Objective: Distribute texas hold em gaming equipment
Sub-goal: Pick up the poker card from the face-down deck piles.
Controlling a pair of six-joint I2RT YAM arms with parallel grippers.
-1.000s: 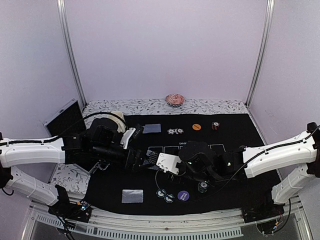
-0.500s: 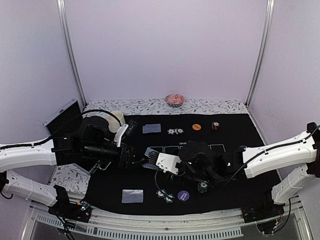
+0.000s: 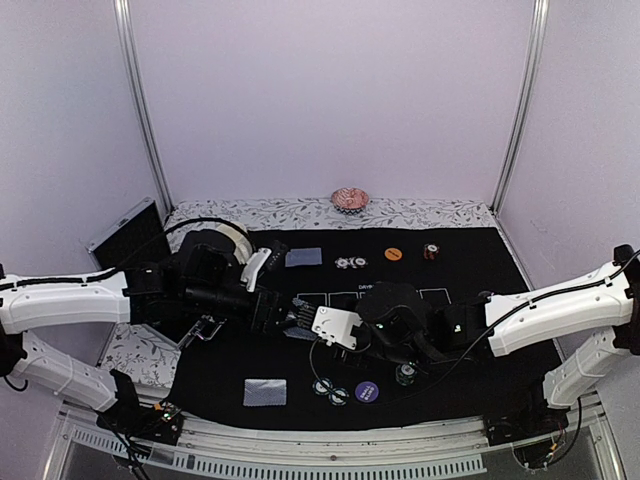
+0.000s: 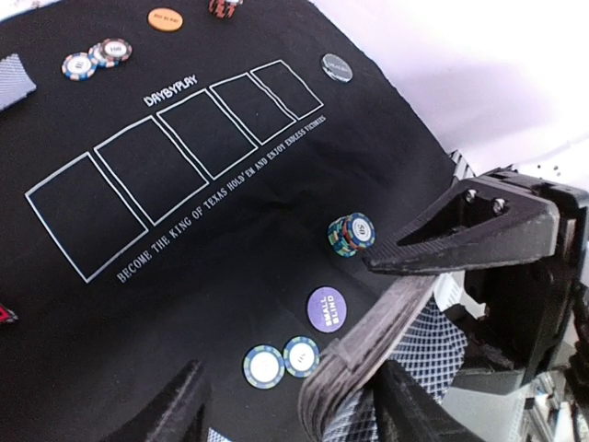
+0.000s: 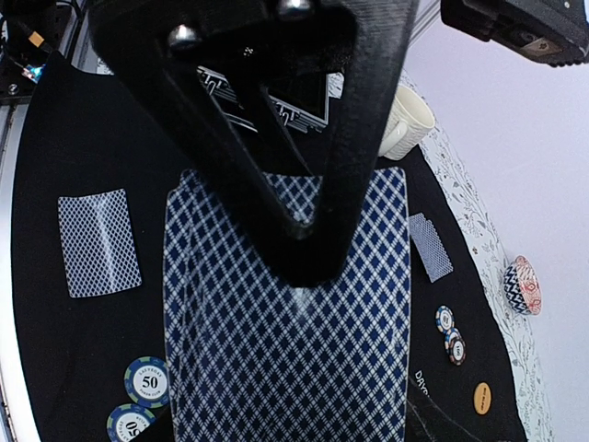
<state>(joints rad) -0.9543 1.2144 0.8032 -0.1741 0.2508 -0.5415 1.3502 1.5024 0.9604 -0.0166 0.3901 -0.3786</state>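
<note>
One deck [image 5: 285,350] is held clamped between the fingers of the right gripper [image 5: 304,249] above the middle of the tabletop [image 3: 480,300], while the left gripper [image 4: 294,414] is spread wide beside it, with nothing gripped.

Soft, even lighting with faint shadows; wrist views blur up close (edges slightly bowed)
</note>
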